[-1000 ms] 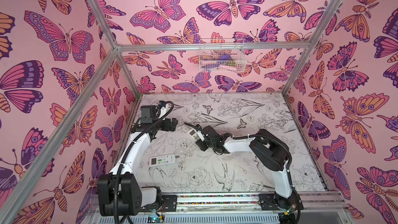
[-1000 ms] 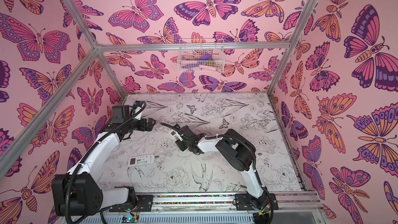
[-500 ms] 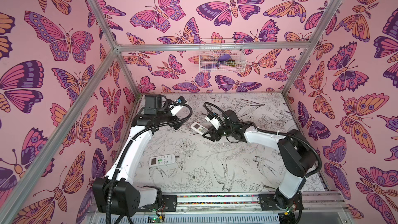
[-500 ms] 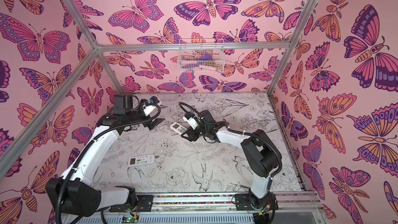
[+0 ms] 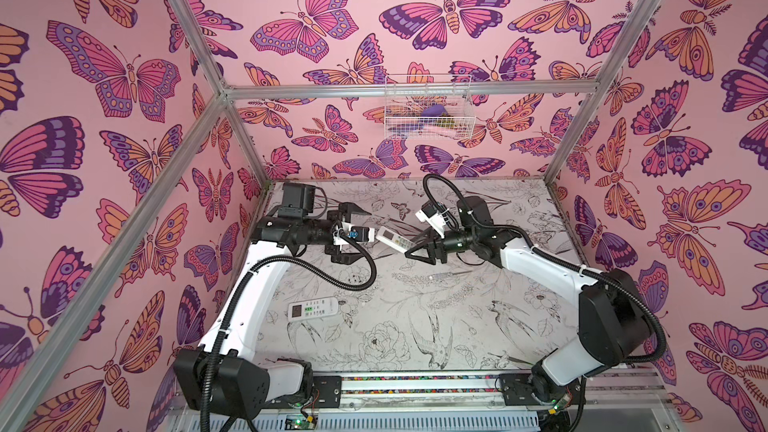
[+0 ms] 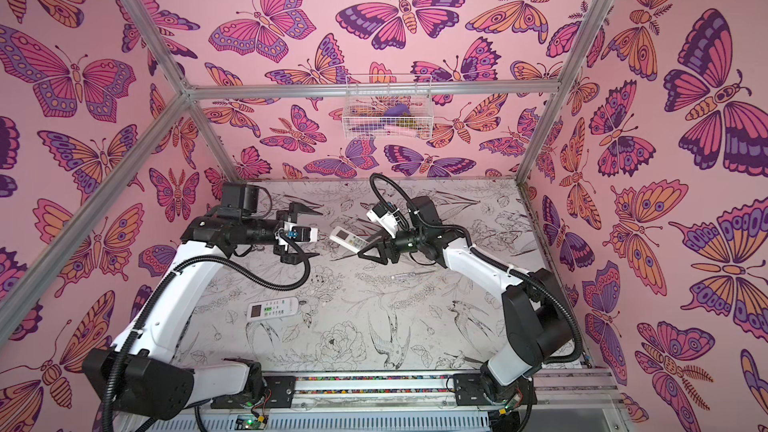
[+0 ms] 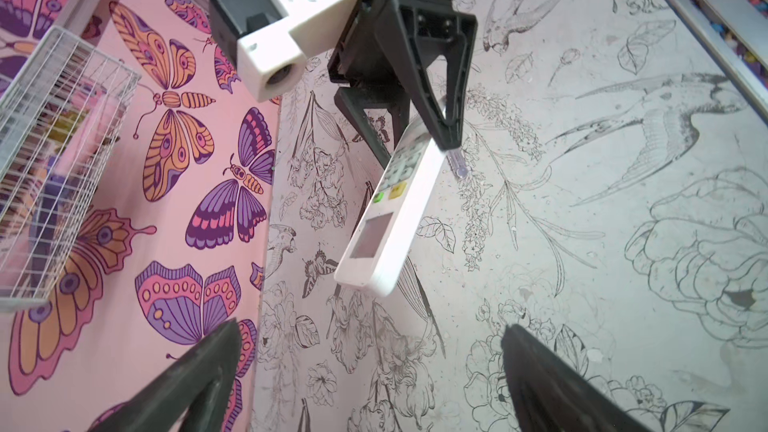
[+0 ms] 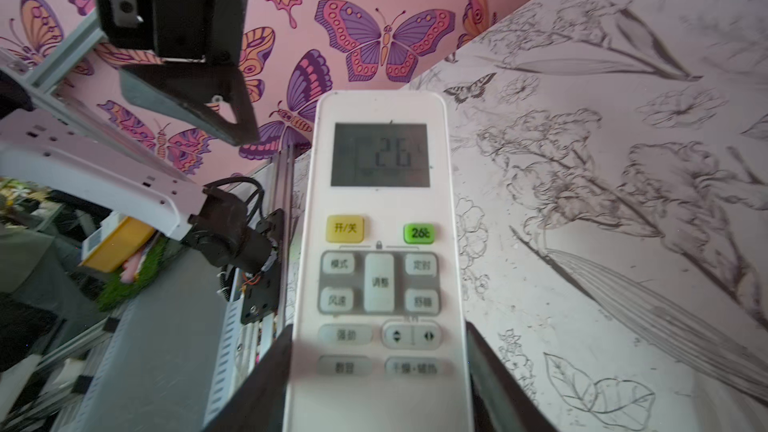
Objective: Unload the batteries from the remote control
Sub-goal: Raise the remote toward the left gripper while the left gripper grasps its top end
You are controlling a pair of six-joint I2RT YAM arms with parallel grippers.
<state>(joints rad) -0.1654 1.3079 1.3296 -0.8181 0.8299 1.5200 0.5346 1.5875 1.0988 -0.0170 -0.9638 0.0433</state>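
- The right end effector (image 5: pixel 415 245) is gripping the white remote (image 5: pixel 392 239) by its button end, one finger pressing each long edge, and is holding it tilted above the counter (image 5: pixel 415 326).
- The remote's display end is pointing toward the left end effector (image 5: pixel 365 235), which is hovering just beside it with its jaws spread wide and nothing between them.
- The batteries are not showing in any view; the held remote is turning its button face to the right wrist camera.
- A second remote (image 5: pixel 313 309) is lying face up on the counter near the left arm.
- A thin clear-handled tool (image 6: pixel 409 277) is lying on the counter below the right end effector.
- A wire basket (image 5: pixel 428 118) is hanging on the back wall.
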